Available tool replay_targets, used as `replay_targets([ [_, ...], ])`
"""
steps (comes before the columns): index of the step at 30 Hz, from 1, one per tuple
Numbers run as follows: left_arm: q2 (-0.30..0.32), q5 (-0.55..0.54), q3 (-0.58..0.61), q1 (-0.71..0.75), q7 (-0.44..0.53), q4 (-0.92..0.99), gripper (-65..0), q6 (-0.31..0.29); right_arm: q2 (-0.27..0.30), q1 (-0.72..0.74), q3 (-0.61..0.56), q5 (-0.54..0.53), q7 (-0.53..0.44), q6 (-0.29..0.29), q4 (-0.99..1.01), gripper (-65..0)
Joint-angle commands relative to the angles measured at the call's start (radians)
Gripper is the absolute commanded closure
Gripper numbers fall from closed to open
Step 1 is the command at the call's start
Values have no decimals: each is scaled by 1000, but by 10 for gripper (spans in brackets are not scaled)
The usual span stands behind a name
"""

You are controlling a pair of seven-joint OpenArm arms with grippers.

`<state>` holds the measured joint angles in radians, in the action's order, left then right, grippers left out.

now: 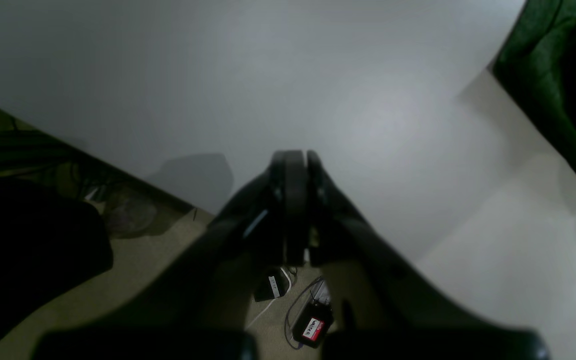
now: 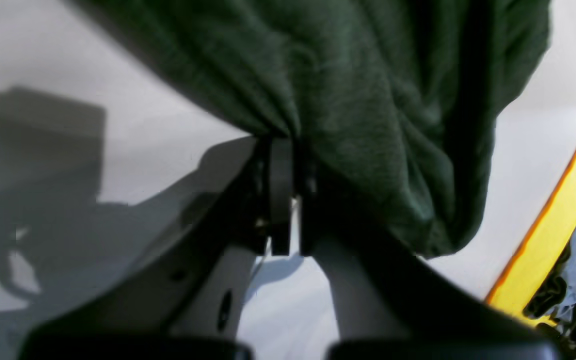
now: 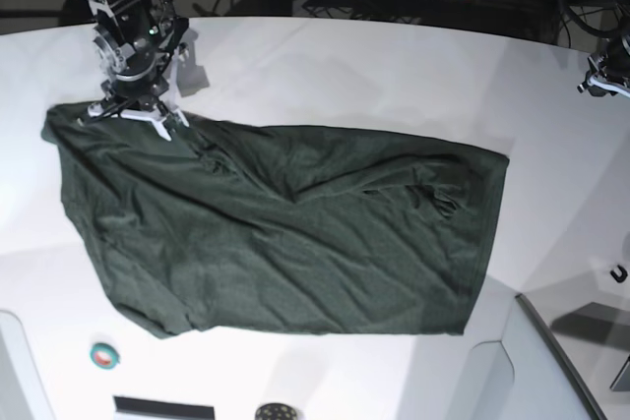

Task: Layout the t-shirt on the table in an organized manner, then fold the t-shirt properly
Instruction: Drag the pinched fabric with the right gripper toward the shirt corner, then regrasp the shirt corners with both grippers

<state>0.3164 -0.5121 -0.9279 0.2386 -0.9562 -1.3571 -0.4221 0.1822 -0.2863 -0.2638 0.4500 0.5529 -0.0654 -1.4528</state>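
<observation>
White table (image 3: 325,46) bears the t-shirt (image 3: 285,233); right jaws pinch it, left jaws closed

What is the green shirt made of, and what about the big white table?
The t-shirt looks like thin, soft knit cloth, probably cotton: matte, fuzzy and wrinkling easily. The table seems to be smooth hard plastic or painted board, since it shows a faint sheen and crisp shadows.

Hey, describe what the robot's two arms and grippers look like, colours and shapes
The right gripper has narrow black fingers on pale grey, flaring brackets. In the base view its arm is black and silver metal with a small green light and white pointed parts at the bottom. The left gripper shows dark, rounded black fingers on wide black mounts; its arm is barely visible at the base view's edge.
</observation>
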Motion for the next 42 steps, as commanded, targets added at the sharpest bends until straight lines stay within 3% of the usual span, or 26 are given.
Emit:
replay_targets([
  [1,23,-10,-6,2,15,-14,0,-4,7,2,1,28,-7,-7,-29,0],
  [4,23,-10,-6,-2,15,-14,0,-4,1,3,1,123,-7,-26,-49,0],
  [7,23,-10,-6,-5,15,-14,0,-4,-3,42,1,175,-7,-113,-44,0],
  [14,23,-10,-6,-3,15,-12,0,-4,-3,151,-30,186,46,-212,-39,0],
  [21,23,-10,-6,-3,15,-12,0,-4,3,247,-142,186,97,-225,1,-2],
  [26,23,-10,-6,2,15,-12,0,-4,-2,301,-148,186,97,-225,117,-5],
  [28,23,-10,-6,2,15,-12,0,-4,-3,302,-145,181,97,-225,123,-47],
  [30,23,-10,-6,2,15,-12,0,-4,-2,282,-141,183,114,-224,90,-134],
  [34,22,-10,-3,0,15,-23,0,-4,-2,178,-42,180,152,-224,-119,-267],
  [37,22,-10,62,-6,23,-25,0,-4,-22,98,116,146,155,-224,-242,-272],
  [39,17,-10,132,-5,88,-25,0,-4,-82,77,298,37,152,-224,-268,-272],
  [42,-9,-12,255,2,220,-29,0,-4,-160,75,614,-264,132,-236,-268,-272],
])
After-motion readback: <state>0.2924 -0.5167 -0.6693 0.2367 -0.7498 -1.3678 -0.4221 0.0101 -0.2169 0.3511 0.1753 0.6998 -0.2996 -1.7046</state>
